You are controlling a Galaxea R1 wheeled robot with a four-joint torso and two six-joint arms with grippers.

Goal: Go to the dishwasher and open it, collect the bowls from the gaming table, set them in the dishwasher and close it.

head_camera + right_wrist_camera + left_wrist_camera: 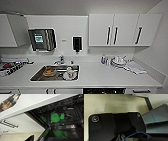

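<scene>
So the dishwasher point(60, 119) is open under the counter point(105, 75), and the wide green bowl point(55, 117) plus the small green bowl point(62, 116) sit upside down in its dark rack. No orange one spotted in there. Door's not shut yet, so closing remains. Can't tell the state of either hand.

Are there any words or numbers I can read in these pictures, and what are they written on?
None can be read.
Paper towel dispenser: it has a green label, too blurred to read.
Wall: a small mark beside the dispenser, too small to read.
Bottle on the counter: any label is too blurred to read.
Dishwasher with the wide green bowl inside: no writing shows.
</scene>
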